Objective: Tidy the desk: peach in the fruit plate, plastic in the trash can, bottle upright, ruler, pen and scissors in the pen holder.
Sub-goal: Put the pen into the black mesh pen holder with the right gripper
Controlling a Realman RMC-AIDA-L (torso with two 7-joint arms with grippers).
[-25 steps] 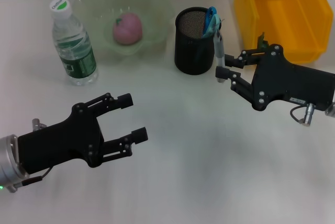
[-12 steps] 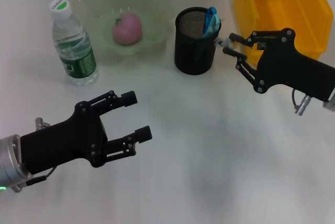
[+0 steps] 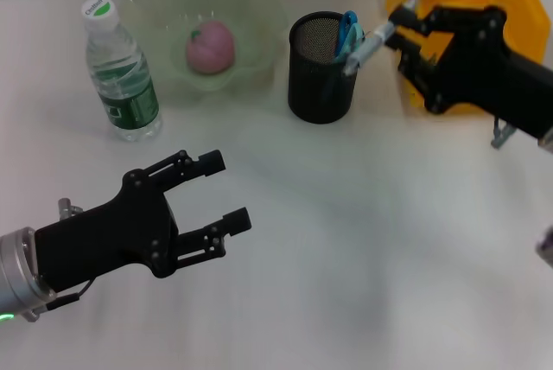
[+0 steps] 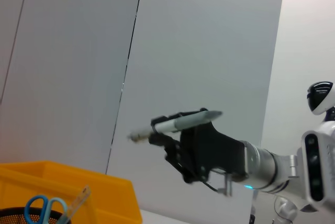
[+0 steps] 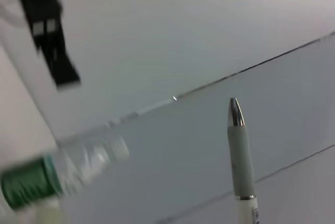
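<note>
Closest to me, my left hand [image 3: 218, 194] hovers well above the white bench [image 3: 346, 249], fingers spread wide with nothing between them. Further back on that side, the bottle [image 3: 119, 69] is standing upright, and the peach [image 3: 210, 47] sits in the green fruit plate [image 3: 251, 7] just behind it. The black mesh pen holder [image 3: 320, 67] is in the middle with the blue scissors [image 3: 348, 31] poking out. My right hand [image 3: 401, 26] is up beside the holder, pinching the pen [image 3: 369, 45], tilted with its tip over the rim. The yellow trash can [image 3: 458, 7] is right behind that hand.
</note>
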